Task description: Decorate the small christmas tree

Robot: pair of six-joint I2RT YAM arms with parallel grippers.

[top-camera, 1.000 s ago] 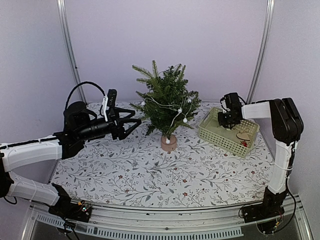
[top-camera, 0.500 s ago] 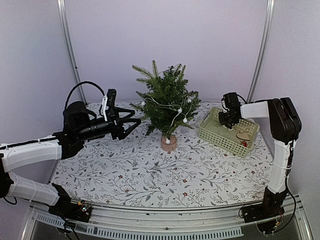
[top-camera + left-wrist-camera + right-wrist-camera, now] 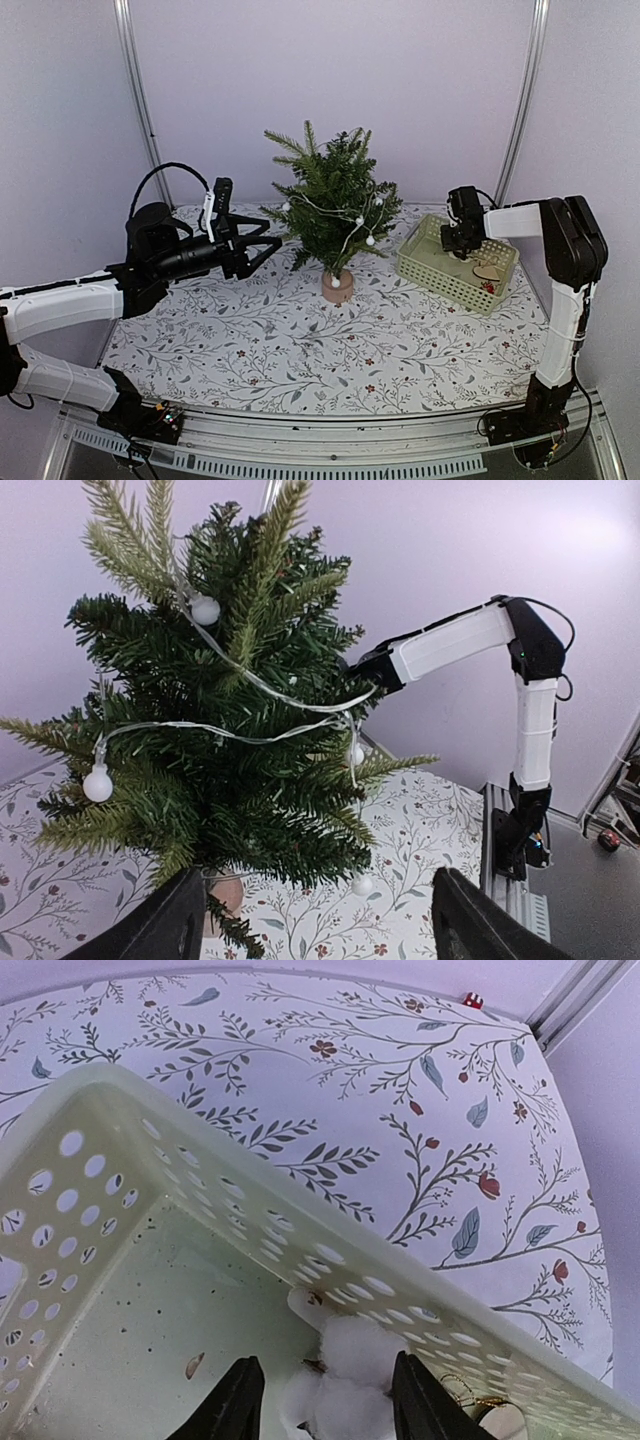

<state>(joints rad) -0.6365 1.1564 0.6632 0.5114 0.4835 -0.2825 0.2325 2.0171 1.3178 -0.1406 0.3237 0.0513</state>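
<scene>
My right gripper hangs in the basket; the small christmas tree stands upright mid-table, to its left.
Its jaws sit part-open astride white fluff, and I cannot tell if they hold it; the left gripper gapes empty beside the tree.

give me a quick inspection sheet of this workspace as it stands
surface: table under a floral cloth, lying flat
job's things: small christmas tree upright on its round base, a string of white bulbs draped through the branches
clutter: green perforated basket right of the tree, holding white fluffy balls and a wooden ornament
grippers: left gripper open, empty, beside the tree; right gripper down in the basket, fingers either side of the fluffy balls, grip unclear
cables: black cable loop over the left arm
surroundings: pale walls, metal frame posts, a rail at the near edge
</scene>
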